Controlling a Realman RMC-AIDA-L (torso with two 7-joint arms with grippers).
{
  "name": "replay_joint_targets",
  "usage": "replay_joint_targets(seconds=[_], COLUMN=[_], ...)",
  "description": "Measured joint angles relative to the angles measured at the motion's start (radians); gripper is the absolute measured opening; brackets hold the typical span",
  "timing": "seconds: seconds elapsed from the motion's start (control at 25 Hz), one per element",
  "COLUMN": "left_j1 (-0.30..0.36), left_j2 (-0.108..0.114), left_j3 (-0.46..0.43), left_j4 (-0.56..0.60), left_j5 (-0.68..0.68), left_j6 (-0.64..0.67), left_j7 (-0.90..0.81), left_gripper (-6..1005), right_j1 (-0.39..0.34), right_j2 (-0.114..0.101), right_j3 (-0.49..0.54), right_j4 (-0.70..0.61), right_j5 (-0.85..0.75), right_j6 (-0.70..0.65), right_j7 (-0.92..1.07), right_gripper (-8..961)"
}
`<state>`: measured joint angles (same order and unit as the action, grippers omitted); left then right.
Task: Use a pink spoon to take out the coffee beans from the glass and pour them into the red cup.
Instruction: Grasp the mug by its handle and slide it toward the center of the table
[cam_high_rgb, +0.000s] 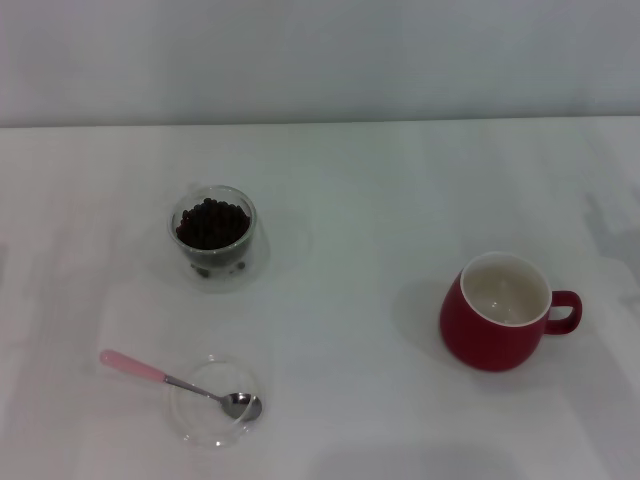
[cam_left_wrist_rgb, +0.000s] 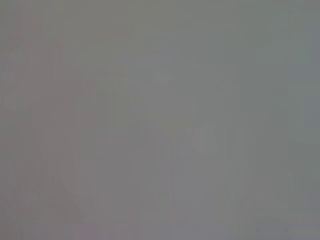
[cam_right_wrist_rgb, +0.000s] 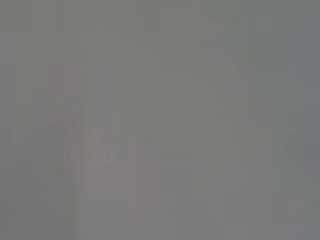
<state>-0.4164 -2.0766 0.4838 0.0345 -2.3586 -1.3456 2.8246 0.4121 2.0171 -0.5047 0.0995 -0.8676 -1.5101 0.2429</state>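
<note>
**Spoon in its dish, beans in the glass, red cup apart on the right**

Nearest the head camera, a flat clear round dish (cam_high_rgb: 205, 415) lies on the white table (cam_high_rgb: 350, 200), toward the robot's left. Resting across it is the pink spoon (cam_high_rgb: 180, 385): its shiny metal bowl sits inside the dish on the right part, and its slim pale-pink handle slants out over the rim, up and to the left, ending on the bare tabletop.

Farther back on the same side stands the glass (cam_high_rgb: 212, 235), a small round double-walled tumbler of clear material, upright. It holds the coffee beans (cam_high_rgb: 211, 222), a heap of small, dark, roundish pieces reaching nearly to the rim.

Well apart from both, on the robot's right, stands the red cup (cam_high_rgb: 497, 312), a rounded glossy ceramic mug with an off-white inside. Its single loop handle points to the right. No beans can be made out inside it. No brand, label or writing can be read on any item.

Neither arm nor gripper appears in the head view.

Left wrist view: only a flat, featureless grey field; the left pincer's state cannot be told.

Right wrist view: the same grey blank; the right pincer's state cannot be told either.
</note>
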Motion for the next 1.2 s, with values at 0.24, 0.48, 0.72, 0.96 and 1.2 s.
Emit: replay_joint_targets(seconds=[0.24,0.48,0.72,0.96,1.2], left_j1=[0.011,0.020,0.024,0.032,0.057], left_j2=[0.000,-0.001,-0.004,-0.004,-0.001], left_j3=[-0.002,-0.002,0.003,0.004,0.000], left_j4=[0.001,0.001,-0.002,0.000,0.005], left_j5=[0.000,0.000,0.004,0.008,0.007], left_j6=[-0.001,-0.005,-0.009,-0.013,-0.017], left_j7=[0.000,0.000,0.000,-0.001,-0.001], left_gripper=[666,666,668,668,668], right_j1=[-0.001,-0.018,-0.075,-0.204,-0.312], right_j2=[0.000,-0.003,-0.009,-0.015,-0.031], right_j3=[-0.001,-0.019,-0.152,-0.329,-0.460], right_j4=[-0.005,-0.008,-0.055,-0.170,-0.237], right_j5=[-0.002,-0.005,-0.007,-0.007,-0.021], right_j6=[-0.008,-0.015,-0.024,-0.043,-0.099], right_j7=[0.002,0.003,0.027,0.117,0.161], right_gripper=[676,676,676,676,675])
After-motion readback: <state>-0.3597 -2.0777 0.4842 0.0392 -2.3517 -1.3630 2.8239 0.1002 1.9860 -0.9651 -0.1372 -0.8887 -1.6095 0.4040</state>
